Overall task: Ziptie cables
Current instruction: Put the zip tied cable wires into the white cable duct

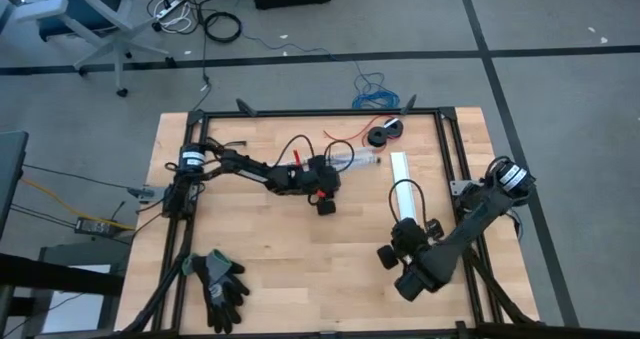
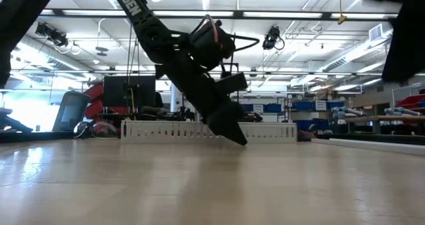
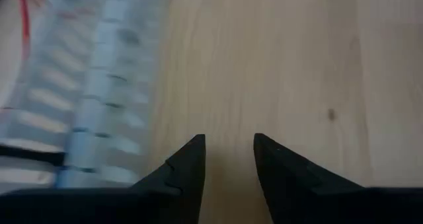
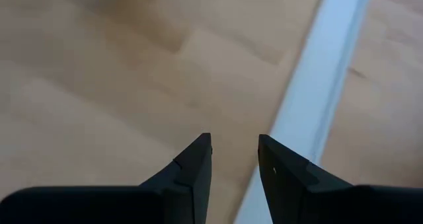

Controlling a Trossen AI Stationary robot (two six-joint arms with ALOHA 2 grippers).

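Observation:
My left gripper [image 1: 335, 184] reaches out over the middle of the table, tilted down, open, with bare wood between its fingers [image 3: 229, 148]. Just beside it, toward the far edge, lies a clear packet of pale strips [image 1: 352, 162] [image 3: 86, 98], with a thin red wire [image 1: 335, 144] looping next to it. I cannot make out the cables as a bundle. My right gripper [image 1: 403, 231] hovers at the near right, open and empty [image 4: 234, 148], by the near end of a long white strip [image 1: 404, 187] [image 4: 324, 78] that lies flat on the wood.
A red wire with a black round spool [image 1: 385, 132] sits at the far edge, and a blue wire coil [image 1: 375, 94] lies just beyond it. A pair of black gloves [image 1: 220, 287] lies near the front left. Black frame rails [image 1: 445, 149] border the table.

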